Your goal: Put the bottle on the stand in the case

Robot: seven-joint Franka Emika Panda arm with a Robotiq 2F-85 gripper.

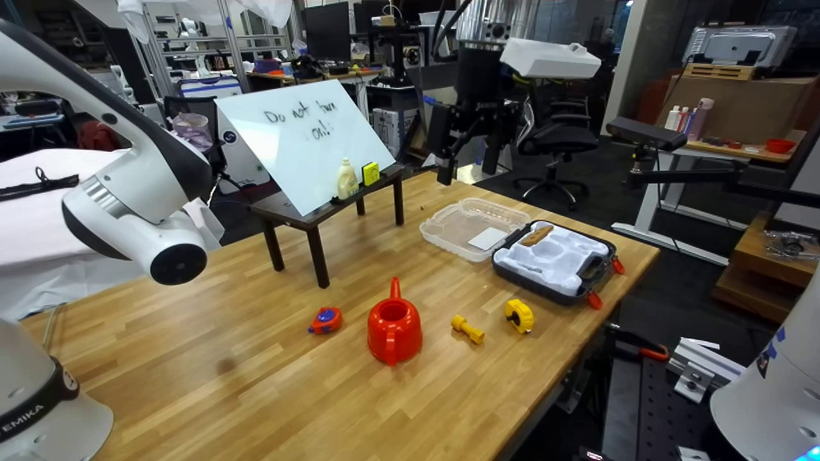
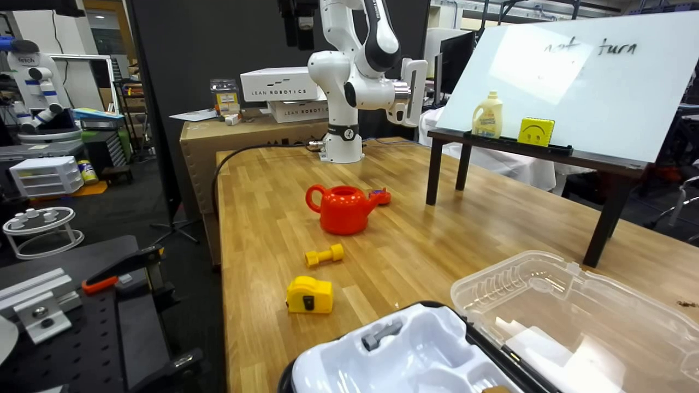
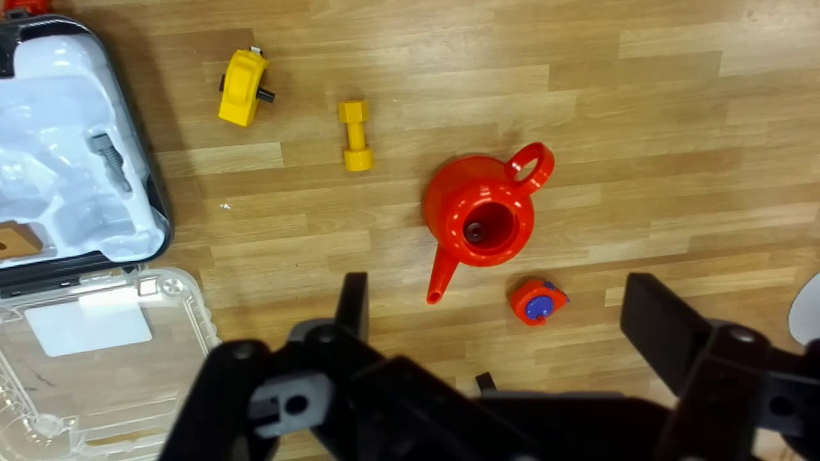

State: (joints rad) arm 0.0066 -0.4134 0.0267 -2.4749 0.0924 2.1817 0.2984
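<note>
In an exterior view, the bottle stands on the stand at the worktop's far edge, sponge beside it, whiteboard behind. The case lies open by the right corner, its lid towards the stand. The gripper hangs clear above, spread wide.

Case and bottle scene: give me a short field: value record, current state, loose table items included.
object: bottle, upright
source: stand, also bearing a whiteboard and, beside the bottle, a yellow sponge
destination: case, open, clear lid laid back on the table
visible inside: gray screw, brown piece
effector: claw, open, holding nothing, above the table
loose: red teapot, yellow bolt-shaped piece, yellow tape measure, red-and-blue tape measure
status: bottle not yet in the case
</note>
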